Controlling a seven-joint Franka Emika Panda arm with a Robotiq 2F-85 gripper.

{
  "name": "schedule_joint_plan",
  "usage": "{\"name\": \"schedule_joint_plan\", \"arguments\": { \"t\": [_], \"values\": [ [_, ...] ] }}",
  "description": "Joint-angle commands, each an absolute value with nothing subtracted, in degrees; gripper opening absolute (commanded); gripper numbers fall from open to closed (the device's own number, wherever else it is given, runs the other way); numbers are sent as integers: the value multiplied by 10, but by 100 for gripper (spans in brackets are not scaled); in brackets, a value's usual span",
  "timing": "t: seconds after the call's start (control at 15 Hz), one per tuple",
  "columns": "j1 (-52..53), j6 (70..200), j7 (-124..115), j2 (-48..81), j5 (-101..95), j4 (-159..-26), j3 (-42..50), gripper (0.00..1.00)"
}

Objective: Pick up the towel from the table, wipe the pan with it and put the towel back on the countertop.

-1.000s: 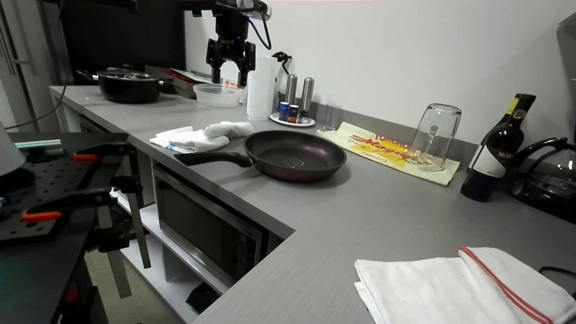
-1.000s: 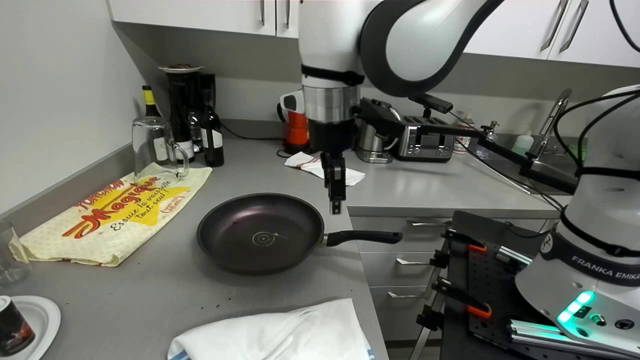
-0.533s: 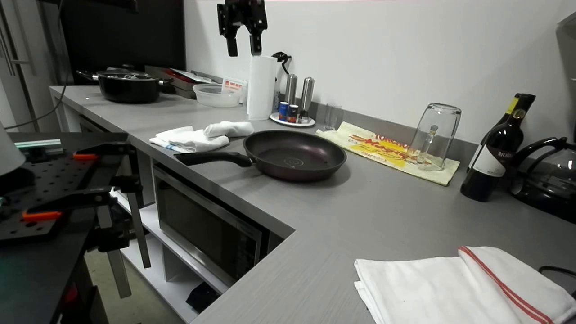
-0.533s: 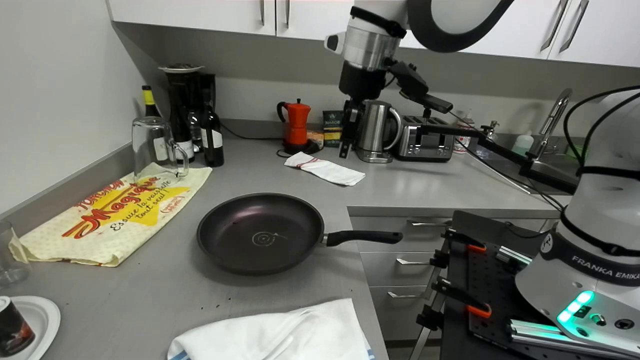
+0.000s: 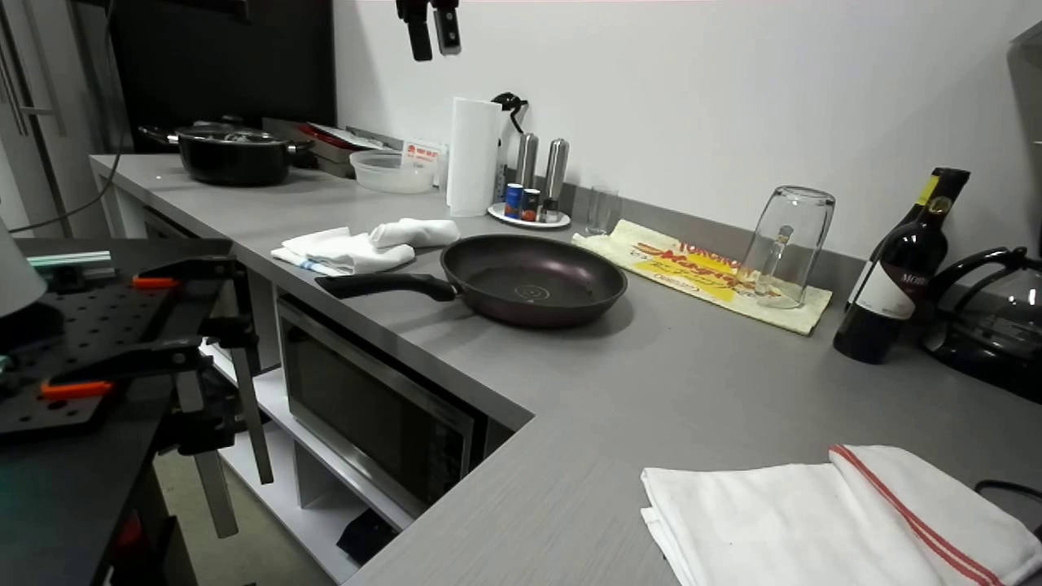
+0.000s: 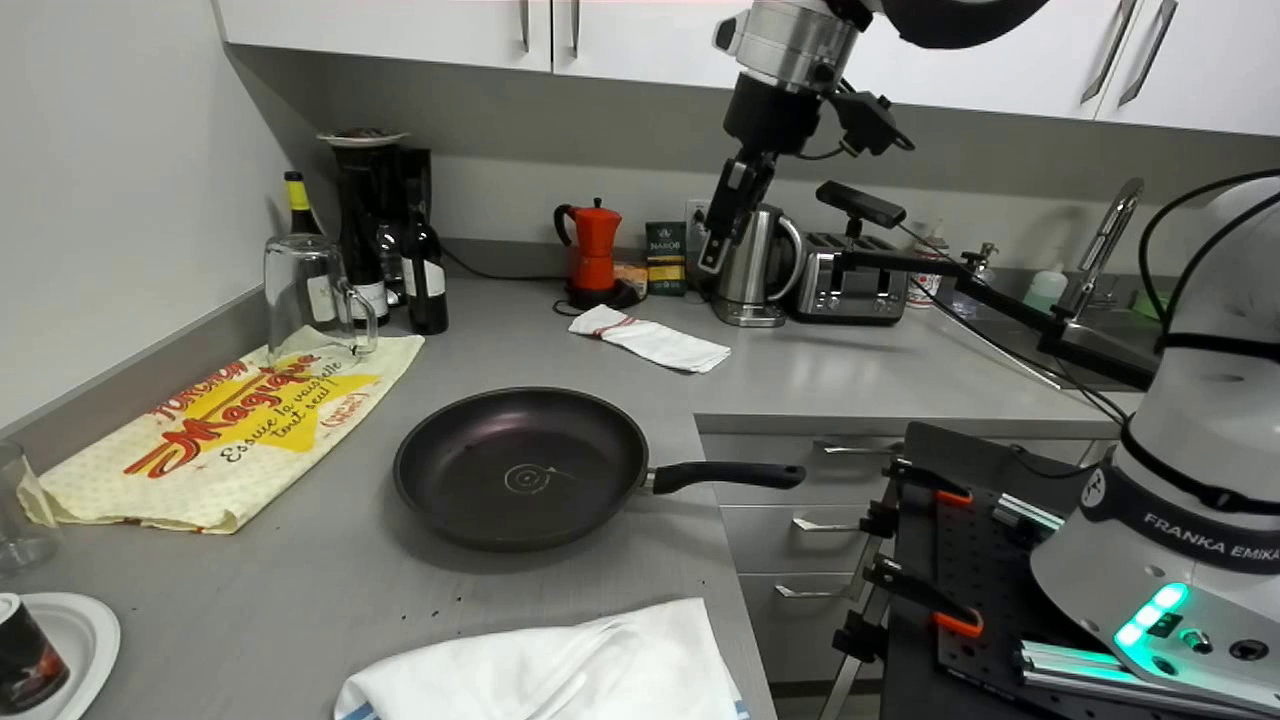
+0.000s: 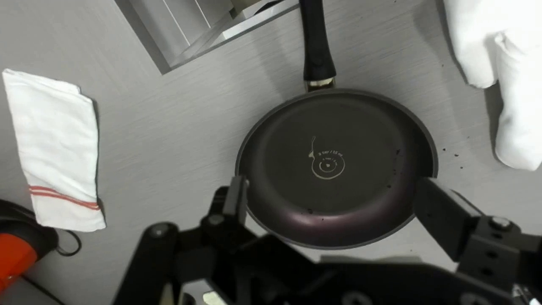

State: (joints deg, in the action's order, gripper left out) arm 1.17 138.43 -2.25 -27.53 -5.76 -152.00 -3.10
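Observation:
The dark frying pan sits on the grey countertop in both exterior views and fills the middle of the wrist view. Small dark specks lie inside it. A crumpled white towel with blue stripes lies beside the pan, also in an exterior view and the wrist view. A folded white towel with red stripes lies farther along the counter. My gripper is open and empty, high above the counter, touching nothing.
A yellow printed cloth with an upturned glass mug lies along the wall. Wine bottles, a red moka pot, a steel kettle and a toaster stand behind. The counter's inner corner is near the pan.
My gripper has risen and tilted, moving away from beside the pan toward the kettle side in an exterior view. The fingers remain apart. The pan and both towels have not moved.

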Motion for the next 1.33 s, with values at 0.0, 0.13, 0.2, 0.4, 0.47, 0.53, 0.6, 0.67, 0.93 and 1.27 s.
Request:
{"name": "schedule_joint_plan", "arguments": {
  "t": [0.0, 0.13, 0.2, 0.4, 0.47, 0.53, 0.6, 0.67, 0.93, 1.27],
  "values": [
    [59, 1306, 31, -340, 3, -1564, -14, 100],
    [75, 1265, 42, -353, 25, -1572, -17, 100],
    [80, 1251, 44, -358, 30, -1575, -19, 100],
    [99, 1223, 47, -371, 48, -1580, -22, 100],
    [105, 1214, 47, -367, 55, -1571, -23, 100],
    [110, 1213, 49, -369, 58, -1572, -25, 100],
    [95, 1231, 34, -354, 42, -1571, -31, 100],
    [97, 1230, 35, -355, 43, -1571, -32, 100],
    [94, 1230, 34, -355, 42, -1571, -33, 100],
    [94, 1230, 34, -354, 42, -1571, -32, 100]
  ]
}}
